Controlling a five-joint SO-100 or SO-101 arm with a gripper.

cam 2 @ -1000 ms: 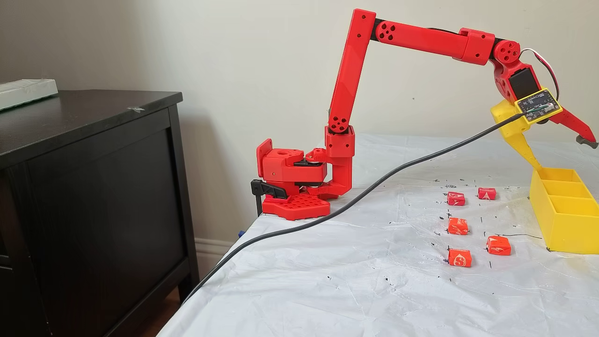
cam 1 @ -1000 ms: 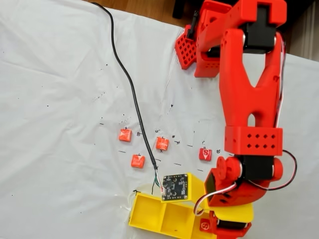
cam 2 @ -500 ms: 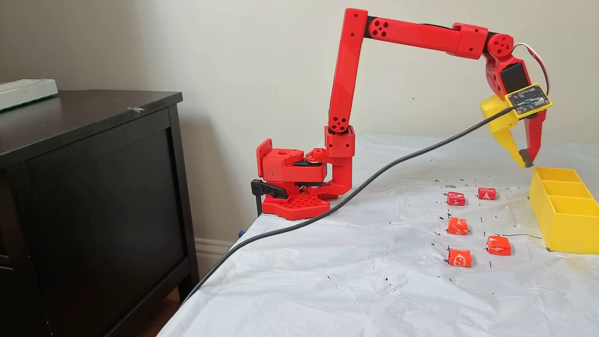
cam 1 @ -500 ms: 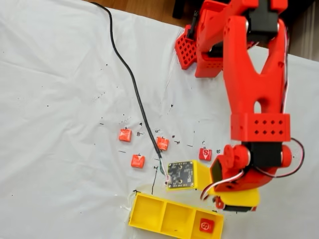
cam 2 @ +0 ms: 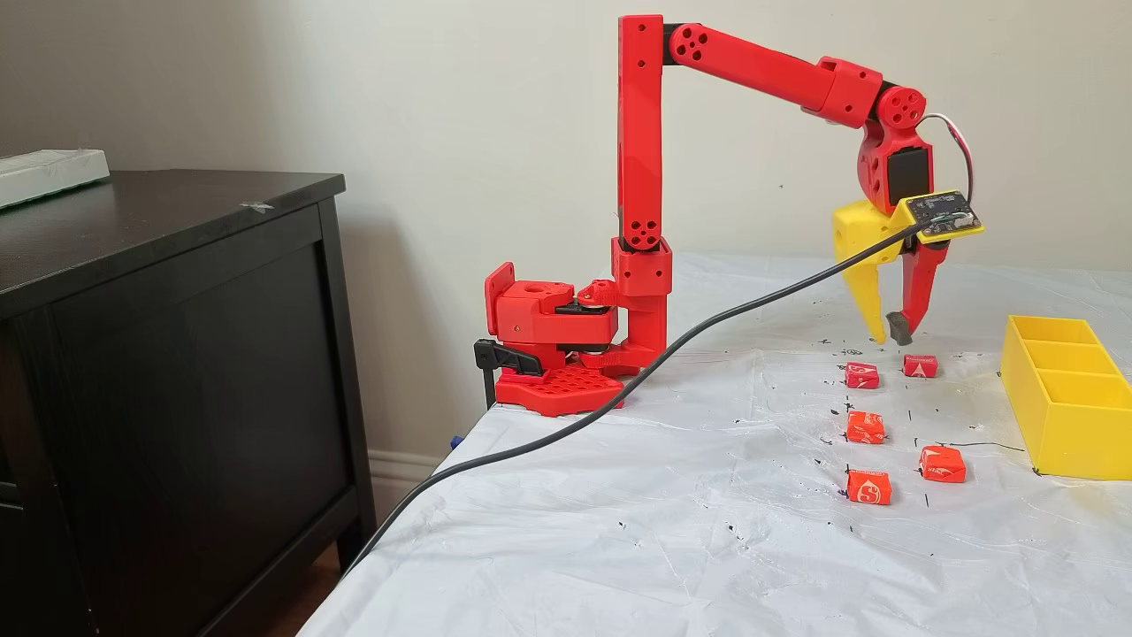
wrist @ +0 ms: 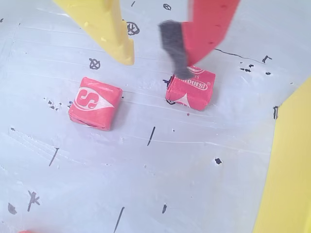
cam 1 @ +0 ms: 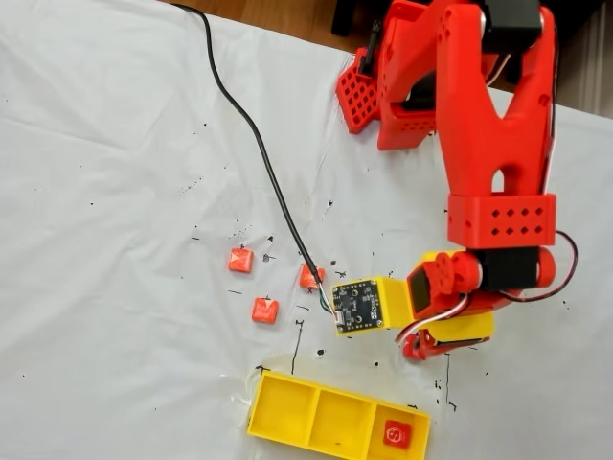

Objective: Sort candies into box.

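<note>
The red arm (cam 2: 640,133) is reaching out from its base at the middle of a fixed view, and its pincer (cam 2: 888,333) is hanging tips-down above the far pair of candies, with nothing between its fingers. The jaws are standing slightly apart (a narrow gap, the yellow finger (wrist: 104,26) on the left of the wrist view and the red finger (wrist: 206,29) on the right). In that wrist view the dark pad of the red finger is showing just over the top edge of one deep red candy (wrist: 190,89), while a second candy (wrist: 95,103) is lying to its left on the white tabletop (wrist: 160,170); whether the pad is touching the wrapper I cannot tell. In a fixed view from the side, five candies are lying on the tabletop at the right, the nearest being an orange one (cam 2: 868,487). The yellow box (cam 1: 335,419) is sitting along the bottom edge of a fixed view from above, and one red candy (cam 1: 396,436) is lying in its rightmost compartment.
</note>
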